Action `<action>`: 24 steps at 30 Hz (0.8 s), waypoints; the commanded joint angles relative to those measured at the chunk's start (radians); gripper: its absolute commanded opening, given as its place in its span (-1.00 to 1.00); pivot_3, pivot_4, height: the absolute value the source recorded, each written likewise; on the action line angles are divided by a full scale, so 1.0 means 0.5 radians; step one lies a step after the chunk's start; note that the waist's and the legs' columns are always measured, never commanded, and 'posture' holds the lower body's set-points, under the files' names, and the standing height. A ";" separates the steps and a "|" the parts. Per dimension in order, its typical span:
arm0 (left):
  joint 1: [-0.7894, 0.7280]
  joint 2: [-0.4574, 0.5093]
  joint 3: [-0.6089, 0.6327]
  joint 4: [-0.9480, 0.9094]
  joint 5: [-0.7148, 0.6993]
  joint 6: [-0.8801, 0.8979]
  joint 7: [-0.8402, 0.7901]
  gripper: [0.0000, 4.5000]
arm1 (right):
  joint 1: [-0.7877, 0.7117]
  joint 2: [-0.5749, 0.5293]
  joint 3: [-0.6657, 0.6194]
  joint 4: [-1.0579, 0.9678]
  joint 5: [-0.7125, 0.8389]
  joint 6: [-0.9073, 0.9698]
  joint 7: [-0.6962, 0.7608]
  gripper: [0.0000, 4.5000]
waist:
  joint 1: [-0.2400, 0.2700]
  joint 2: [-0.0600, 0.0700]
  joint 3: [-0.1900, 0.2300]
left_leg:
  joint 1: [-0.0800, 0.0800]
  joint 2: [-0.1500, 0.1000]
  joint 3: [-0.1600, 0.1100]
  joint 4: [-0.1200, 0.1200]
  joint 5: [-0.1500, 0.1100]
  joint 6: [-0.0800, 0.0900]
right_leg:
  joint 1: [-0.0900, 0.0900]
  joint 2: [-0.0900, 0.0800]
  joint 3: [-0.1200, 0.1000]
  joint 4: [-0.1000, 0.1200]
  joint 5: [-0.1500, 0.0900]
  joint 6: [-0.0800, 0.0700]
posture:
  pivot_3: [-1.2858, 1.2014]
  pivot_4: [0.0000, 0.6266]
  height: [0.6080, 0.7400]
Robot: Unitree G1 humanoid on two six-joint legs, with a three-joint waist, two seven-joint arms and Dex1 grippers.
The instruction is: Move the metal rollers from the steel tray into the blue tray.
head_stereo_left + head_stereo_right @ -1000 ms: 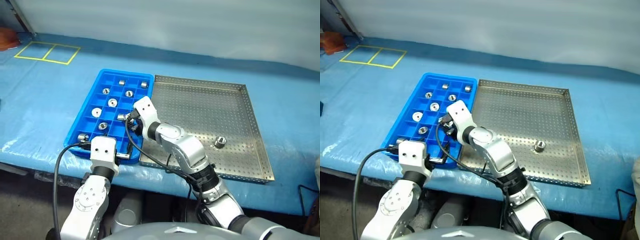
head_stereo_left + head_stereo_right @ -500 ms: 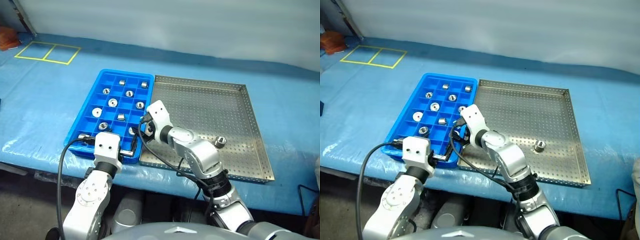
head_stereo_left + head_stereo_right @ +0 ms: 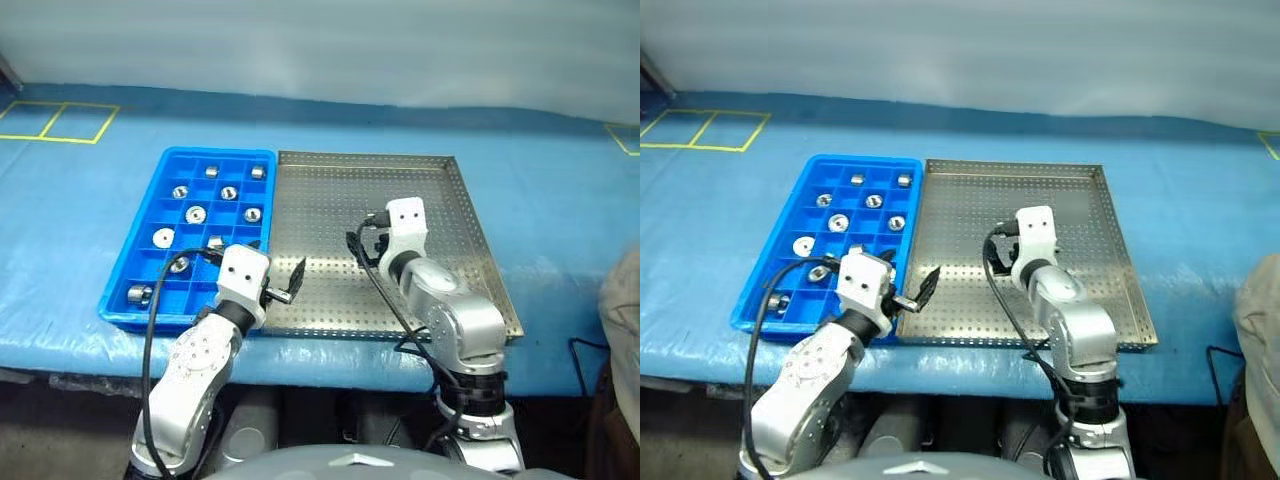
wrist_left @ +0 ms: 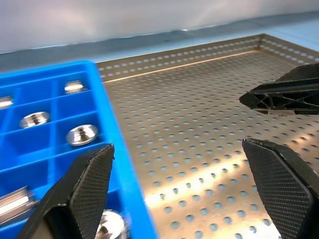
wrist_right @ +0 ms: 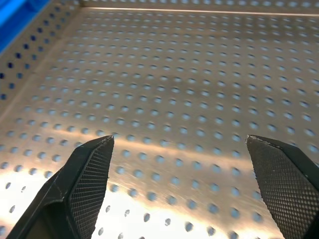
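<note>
Rollers (image 3: 195,213): sorted singly into blue tray (image 3: 143,248) compartments, none visible on steel tray (image 3: 330,200); right gripper (image 5: 184,189) wide, empty, over bare perforated floor; left gripper (image 4: 182,194) wide, empty, straddling the trays' shared edge.

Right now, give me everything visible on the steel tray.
The steel tray is a large, flat, rectangular pan of shiny silver metal with a floor perforated by rows of small holes and a low raised rim, also perforated. It lies flat on the blue table covering, its left edge butted against the blue tray. The floor that shows holds no roller. The right gripper hangs open above the floor; the left gripper is open over the left edge.
</note>
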 commanded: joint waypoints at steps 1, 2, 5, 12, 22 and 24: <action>-0.053 0.043 -0.069 -0.005 -0.076 0.011 -0.134 1.00 | 0.054 0.014 -0.055 -0.178 -0.003 0.031 -0.062 0.99 | -0.037 0.000 0.000 | 0.001 0.001 0.000 0.000 0.000 0.000 | 0.000 0.000 0.000 0.000 0.000 0.000 | 0.08 -0.52 1.00; -0.060 0.051 -0.078 0.000 -0.087 0.016 -0.154 1.00 | 0.067 0.012 -0.060 -0.191 -0.006 0.035 -0.072 0.99 | -0.050 0.000 0.000 | 0.002 0.001 0.000 0.000 0.000 0.000 | 0.001 0.001 0.001 0.001 0.000 0.000 | 0.08 -0.52 1.00; -0.087 0.112 -0.153 0.014 -0.133 0.040 -0.254 1.00 | 0.118 -0.001 -0.075 -0.208 -0.019 0.030 -0.103 0.99 | -0.078 0.000 0.000 | 0.003 0.002 0.002 0.000 0.000 0.000 | 0.001 0.002 0.003 0.002 0.000 0.000 | 0.06 -0.52 1.00; -0.128 0.269 -0.336 0.008 -0.145 0.114 -0.411 1.00 | 0.183 0.008 -0.079 -0.120 -0.033 -0.042 -0.135 0.99 | -0.089 0.000 0.000 | 0.004 0.000 0.006 0.001 0.000 0.000 | 0.000 0.002 0.009 0.001 0.000 0.001 | 0.05 -0.52 1.00; -0.139 0.288 -0.350 0.002 -0.125 0.128 -0.382 1.00 | 0.235 -0.018 -0.064 0.027 -0.060 -0.125 -0.126 0.99 | -0.096 0.000 0.000 | 0.005 0.000 0.008 0.002 0.000 0.001 | 0.001 0.002 0.013 0.001 0.001 0.002 | 0.07 -0.52 1.00; -0.138 0.288 -0.349 -0.002 -0.124 0.131 -0.377 1.00 | 0.236 -0.016 -0.062 0.048 -0.062 -0.137 -0.123 0.99 | -0.096 0.000 0.000 | 0.005 0.000 0.008 0.002 0.000 0.001 | 0.000 0.002 0.013 0.001 0.001 0.002 | 0.08 -0.52 1.00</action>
